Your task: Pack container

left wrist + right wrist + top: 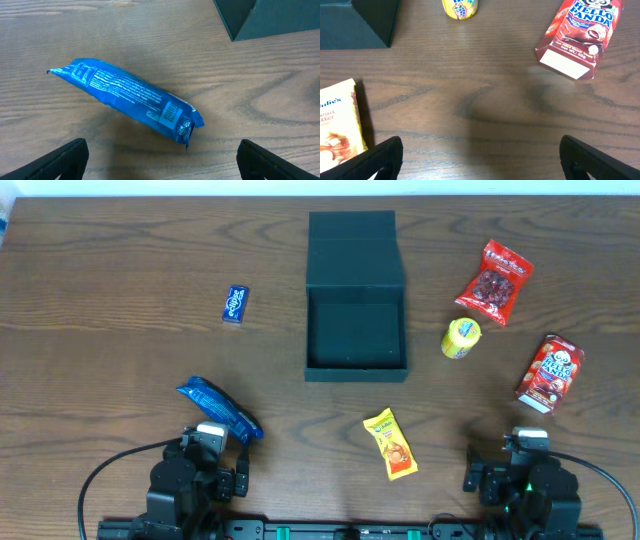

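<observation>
The dark teal-black container point(356, 330) stands open at the table's centre, its flap lid point(352, 250) folded back, its inside empty; a corner shows in the left wrist view point(270, 17) and in the right wrist view point(357, 22). A blue snack packet point(220, 408) lies just ahead of my left gripper point(212, 465), which is open and empty point(160, 162); the packet lies in the middle of the left wrist view point(130, 100). My right gripper point(522, 470) is open and empty point(480, 160) over bare wood.
A yellow-orange packet point(390, 444) lies front centre, also in the right wrist view point(337, 125). A yellow cup point(461, 338), a red bag point(493, 283), a red Hello Panda box point(550, 372) lie right. A small blue packet point(235, 305) lies left.
</observation>
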Controlling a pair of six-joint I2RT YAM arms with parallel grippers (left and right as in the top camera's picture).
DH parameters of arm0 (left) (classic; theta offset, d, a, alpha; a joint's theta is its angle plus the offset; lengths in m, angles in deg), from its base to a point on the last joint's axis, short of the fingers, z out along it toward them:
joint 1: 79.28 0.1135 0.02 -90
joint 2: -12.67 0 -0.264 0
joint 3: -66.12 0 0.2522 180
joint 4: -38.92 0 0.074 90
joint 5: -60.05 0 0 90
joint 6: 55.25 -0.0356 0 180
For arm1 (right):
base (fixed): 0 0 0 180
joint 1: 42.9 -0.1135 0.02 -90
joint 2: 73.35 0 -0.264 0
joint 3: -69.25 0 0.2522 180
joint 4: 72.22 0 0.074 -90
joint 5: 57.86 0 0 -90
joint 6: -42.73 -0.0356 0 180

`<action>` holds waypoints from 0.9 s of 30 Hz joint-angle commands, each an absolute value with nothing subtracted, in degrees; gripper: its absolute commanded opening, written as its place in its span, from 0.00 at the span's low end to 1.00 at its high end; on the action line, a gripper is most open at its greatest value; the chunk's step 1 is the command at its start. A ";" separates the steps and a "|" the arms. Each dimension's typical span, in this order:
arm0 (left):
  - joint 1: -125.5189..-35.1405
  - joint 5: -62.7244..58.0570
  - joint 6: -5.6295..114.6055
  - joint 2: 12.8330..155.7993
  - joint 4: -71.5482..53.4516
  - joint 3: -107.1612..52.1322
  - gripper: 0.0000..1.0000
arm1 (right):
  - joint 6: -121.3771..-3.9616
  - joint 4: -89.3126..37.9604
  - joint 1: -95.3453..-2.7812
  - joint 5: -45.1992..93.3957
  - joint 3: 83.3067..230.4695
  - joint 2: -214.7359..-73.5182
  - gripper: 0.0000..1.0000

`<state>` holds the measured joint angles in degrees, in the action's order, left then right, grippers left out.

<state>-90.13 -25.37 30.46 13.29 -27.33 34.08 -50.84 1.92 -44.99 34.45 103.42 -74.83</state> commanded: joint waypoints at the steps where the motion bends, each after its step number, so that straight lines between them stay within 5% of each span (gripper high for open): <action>1: -89.76 -24.78 30.89 12.88 -28.47 36.61 0.95 | -50.19 2.16 -45.16 34.23 103.07 -74.37 0.99; 27: -89.76 -24.76 30.89 12.88 -28.47 36.61 0.95 | -50.17 2.16 -45.18 35.76 103.07 -74.37 0.99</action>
